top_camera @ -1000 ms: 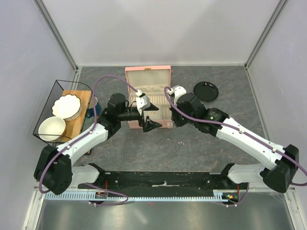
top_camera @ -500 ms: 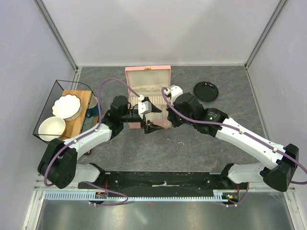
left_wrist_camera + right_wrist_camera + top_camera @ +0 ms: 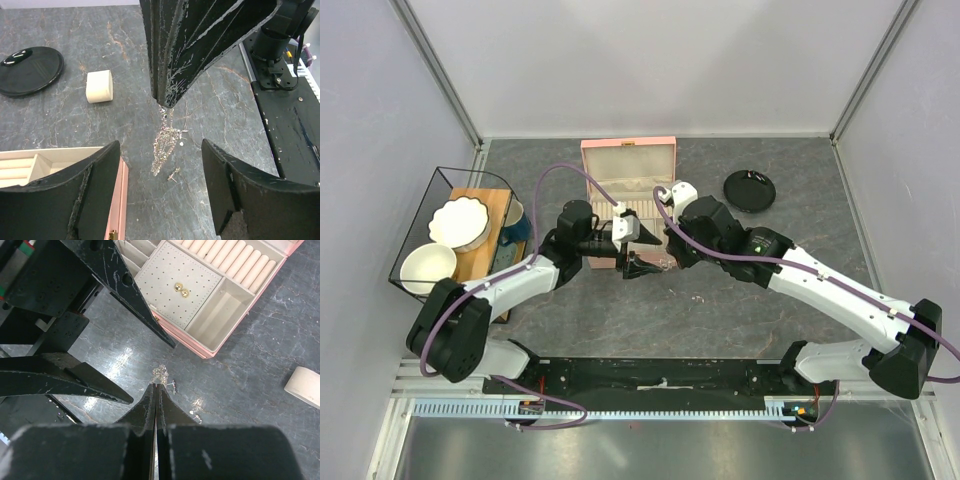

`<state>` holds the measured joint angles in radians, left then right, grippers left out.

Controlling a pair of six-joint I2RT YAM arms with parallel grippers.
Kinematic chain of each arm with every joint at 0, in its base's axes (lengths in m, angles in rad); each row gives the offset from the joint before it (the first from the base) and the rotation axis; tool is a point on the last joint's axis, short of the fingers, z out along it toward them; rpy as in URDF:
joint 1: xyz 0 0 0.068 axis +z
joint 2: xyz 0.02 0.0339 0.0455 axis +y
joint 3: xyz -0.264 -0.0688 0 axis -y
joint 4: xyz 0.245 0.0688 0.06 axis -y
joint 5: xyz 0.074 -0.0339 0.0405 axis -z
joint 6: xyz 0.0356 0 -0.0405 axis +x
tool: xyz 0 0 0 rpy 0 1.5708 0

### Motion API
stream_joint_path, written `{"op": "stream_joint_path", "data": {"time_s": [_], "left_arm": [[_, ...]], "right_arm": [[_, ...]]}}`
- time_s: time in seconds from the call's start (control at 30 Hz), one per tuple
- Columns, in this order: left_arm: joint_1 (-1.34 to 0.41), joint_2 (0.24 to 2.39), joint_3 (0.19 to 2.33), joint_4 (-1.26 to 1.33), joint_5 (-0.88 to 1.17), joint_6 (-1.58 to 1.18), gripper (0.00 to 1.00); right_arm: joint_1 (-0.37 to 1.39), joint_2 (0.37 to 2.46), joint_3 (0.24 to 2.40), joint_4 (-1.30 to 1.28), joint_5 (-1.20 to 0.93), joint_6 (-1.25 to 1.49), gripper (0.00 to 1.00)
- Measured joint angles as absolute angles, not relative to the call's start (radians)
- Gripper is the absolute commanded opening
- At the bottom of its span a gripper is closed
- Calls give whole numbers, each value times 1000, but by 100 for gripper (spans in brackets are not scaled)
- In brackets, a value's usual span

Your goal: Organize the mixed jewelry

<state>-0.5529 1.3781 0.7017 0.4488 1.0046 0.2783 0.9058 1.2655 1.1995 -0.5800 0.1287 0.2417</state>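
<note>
A tangled clump of fine silvery-gold chain point(image 3: 164, 141) hangs above the grey table just in front of the pink jewelry box point(image 3: 628, 178). My right gripper point(image 3: 156, 385) is shut, its tips pinching the clump's top end point(image 3: 160, 371). It enters the left wrist view from above point(image 3: 164, 104). A small earring point(image 3: 173, 173) lies beside the clump and also shows in the right wrist view point(image 3: 174, 383). My left gripper point(image 3: 161, 200) is open and empty, its jaws either side of the clump, well above the table. Two gold studs point(image 3: 180, 288) sit in the box's dotted panel.
A beige cushion-like pad point(image 3: 99, 86) and a round black disc point(image 3: 27, 70) lie beyond the clump. A tiny loose piece point(image 3: 698, 297) lies on the table nearer me. A wire rack point(image 3: 440, 232) with white bowls stands at the left. The two grippers are close together.
My left gripper has swung right and closer to the right gripper, now bracketing the chain clump. My right gripper has shifted slightly left.
</note>
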Motion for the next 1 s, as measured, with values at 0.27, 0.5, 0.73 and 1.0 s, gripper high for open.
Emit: {"op": "stream_joint_path", "data": {"time_s": [0.27, 0.5, 0.73, 1.0], "left_arm": [[-559, 1398, 702, 451, 1010, 279, 66], [-566, 1415, 709, 451, 1024, 280, 63], [-575, 1423, 714, 450, 1028, 282, 55], [-575, 1427, 721, 442, 1032, 294, 49]], "right_arm": [[914, 1266, 1199, -580, 132, 239, 0], [921, 1266, 1199, -580, 133, 239, 0], [929, 1266, 1199, -580, 136, 239, 0], [932, 1265, 1200, -580, 137, 239, 0]]}}
